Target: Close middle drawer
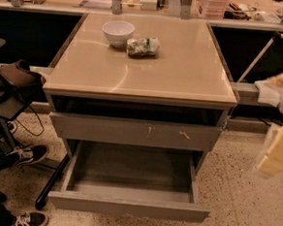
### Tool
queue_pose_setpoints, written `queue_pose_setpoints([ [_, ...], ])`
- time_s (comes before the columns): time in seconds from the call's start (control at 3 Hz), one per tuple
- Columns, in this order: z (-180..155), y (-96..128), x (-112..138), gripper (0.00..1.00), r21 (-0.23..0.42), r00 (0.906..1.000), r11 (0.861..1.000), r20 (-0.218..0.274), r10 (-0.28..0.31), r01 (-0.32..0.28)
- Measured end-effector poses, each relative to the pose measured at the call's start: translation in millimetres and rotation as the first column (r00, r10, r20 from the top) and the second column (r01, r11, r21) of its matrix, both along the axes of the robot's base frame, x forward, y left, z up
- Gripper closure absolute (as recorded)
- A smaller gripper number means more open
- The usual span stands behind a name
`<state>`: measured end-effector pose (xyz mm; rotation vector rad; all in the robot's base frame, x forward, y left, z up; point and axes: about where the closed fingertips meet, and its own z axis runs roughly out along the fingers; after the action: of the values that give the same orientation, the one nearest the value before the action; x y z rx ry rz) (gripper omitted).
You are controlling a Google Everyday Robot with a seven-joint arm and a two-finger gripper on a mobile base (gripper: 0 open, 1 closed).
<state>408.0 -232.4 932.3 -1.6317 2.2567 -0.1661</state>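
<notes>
The middle drawer (127, 207) is pulled far out of the grey cabinet, and its empty grey tray interior (132, 175) shows. Above it, the top drawer (130, 131), with pale scratch marks on its front, stands slightly out. The lowest drawer front is hidden under the open one. My gripper (276, 154) is a pale yellowish shape at the right edge of the view. It is to the right of the cabinet, higher than the cabinet top and apart from the drawer.
A white bowl (118, 32) and a green-white packet (143, 46) sit on the beige cabinet top (149, 74). A black chair (12, 84) and a person's sneakers (24, 155) are on the speckled floor to the left. A long counter runs behind.
</notes>
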Motion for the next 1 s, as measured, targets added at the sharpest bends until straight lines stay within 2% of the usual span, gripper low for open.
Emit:
queue_pose_setpoints([
  [0.33,-75,-32,-21,0.0,0.017,0.9959,0.996,-0.022,-0.088,0.088],
  [0.67,-170,-62,-55,0.0,0.031,0.9826,0.986,-0.092,-0.161,0.165],
  [1.0,-199,-61,-75,0.0,0.025,0.9771,0.986,-0.139,-0.161,0.166],
])
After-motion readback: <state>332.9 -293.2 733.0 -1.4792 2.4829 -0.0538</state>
